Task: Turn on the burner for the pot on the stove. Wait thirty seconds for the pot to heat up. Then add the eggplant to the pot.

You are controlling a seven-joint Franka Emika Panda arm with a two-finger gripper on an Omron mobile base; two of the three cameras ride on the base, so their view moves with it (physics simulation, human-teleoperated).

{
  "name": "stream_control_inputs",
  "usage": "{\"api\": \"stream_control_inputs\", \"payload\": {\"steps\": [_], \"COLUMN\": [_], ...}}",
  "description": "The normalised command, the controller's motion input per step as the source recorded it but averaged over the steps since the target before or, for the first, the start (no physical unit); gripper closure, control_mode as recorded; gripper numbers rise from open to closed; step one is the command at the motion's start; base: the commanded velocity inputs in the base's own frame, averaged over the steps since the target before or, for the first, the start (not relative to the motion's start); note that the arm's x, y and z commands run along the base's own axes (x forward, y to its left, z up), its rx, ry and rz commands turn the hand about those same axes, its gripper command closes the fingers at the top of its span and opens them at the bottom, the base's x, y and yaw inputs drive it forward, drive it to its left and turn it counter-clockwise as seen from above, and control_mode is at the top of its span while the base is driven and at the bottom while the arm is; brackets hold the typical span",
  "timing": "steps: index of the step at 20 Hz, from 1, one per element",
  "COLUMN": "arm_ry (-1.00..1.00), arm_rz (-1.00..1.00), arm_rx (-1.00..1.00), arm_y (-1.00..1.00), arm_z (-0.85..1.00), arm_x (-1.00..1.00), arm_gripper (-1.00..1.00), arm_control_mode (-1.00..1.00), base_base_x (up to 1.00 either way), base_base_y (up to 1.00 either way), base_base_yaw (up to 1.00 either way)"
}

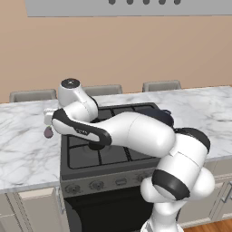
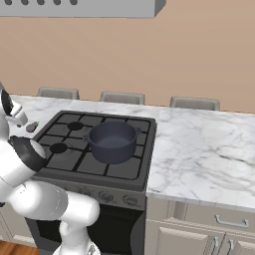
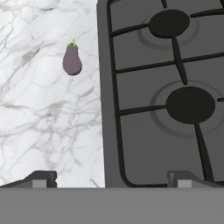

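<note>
Eggplant (image 3: 72, 60) lying on marble table (image 3: 39, 122) just left of stove (image 3: 166, 131), not yet in pot (image 2: 113, 141). Jaws spread wide, gripping nothing, hovering above. Burner probably lit already; flame not visible. Remaining: grasping, dropping in.
</note>
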Motion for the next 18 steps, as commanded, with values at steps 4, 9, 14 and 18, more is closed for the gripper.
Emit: {"api": "stream_control_inputs", "payload": {"steps": [4, 9, 14, 18], "arm_ry": [0.0, 0.0, 0.0, 0.0], "arm_rz": [0.0, 0.01, 0.02, 0.02], "arm_rx": [-0.01, -0.02, -0.03, -0.04], "arm_y": [0.0, 0.0, 0.0, 0.0], "arm_z": [0.0, 0.0, 0.0, -0.01], "arm_x": [0.08, 0.07, 0.1, 0.1], "arm_gripper": [-1.0, -1.0, -1.0, -1.0], "arm_control_mode": [-1.0, -1.0, -1.0, -1.0], "base_base_x": [0.0, 0.0, 0.0, 0.0], "base_base_y": [0.0, 0.0, 0.0, 0.0], "base_base_yaw": [0.0, 0.0, 0.0, 0.0]}}
